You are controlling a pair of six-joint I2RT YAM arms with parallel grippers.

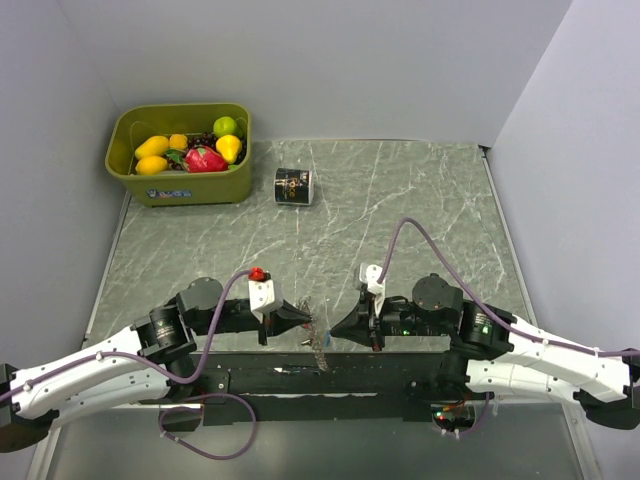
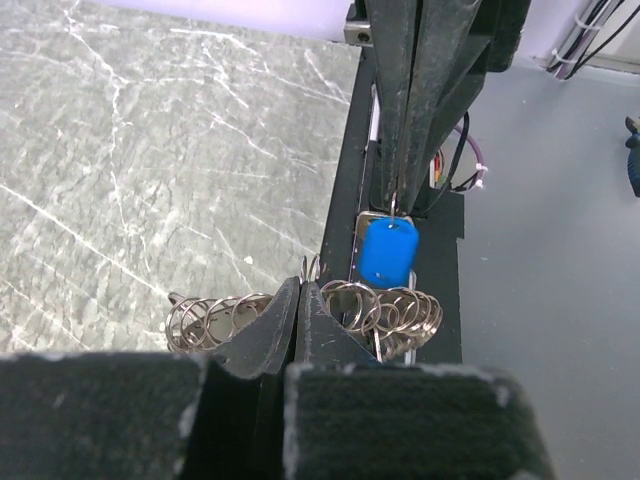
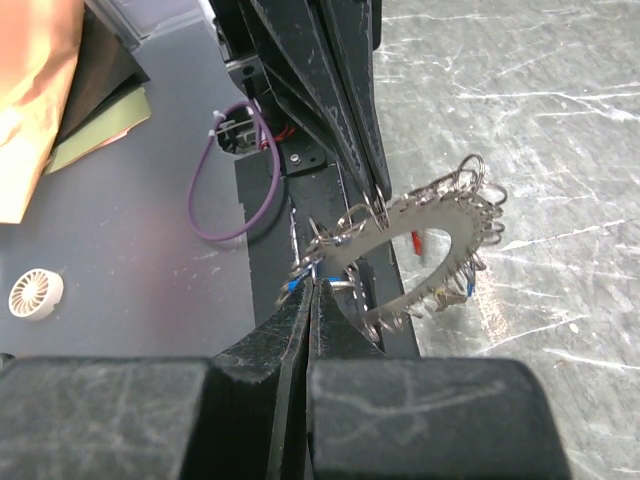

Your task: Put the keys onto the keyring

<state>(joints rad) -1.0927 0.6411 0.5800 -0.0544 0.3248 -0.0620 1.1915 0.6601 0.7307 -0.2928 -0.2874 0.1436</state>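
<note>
With the left gripper pinched shut on the keyring's rim above the table's near edge, the right gripper is clamped on a blue key touching the ring, seemingly mid-threading, though whether it is hooked on cannot be told.

This is a robotics lab test cell: plain pale walls box in a marble-patterned tabletop, with the left arm and right arm bolted along the bottom edge. A purple cable loops at lower left, and a green bin of plastic fruit sits at upper left.
</note>
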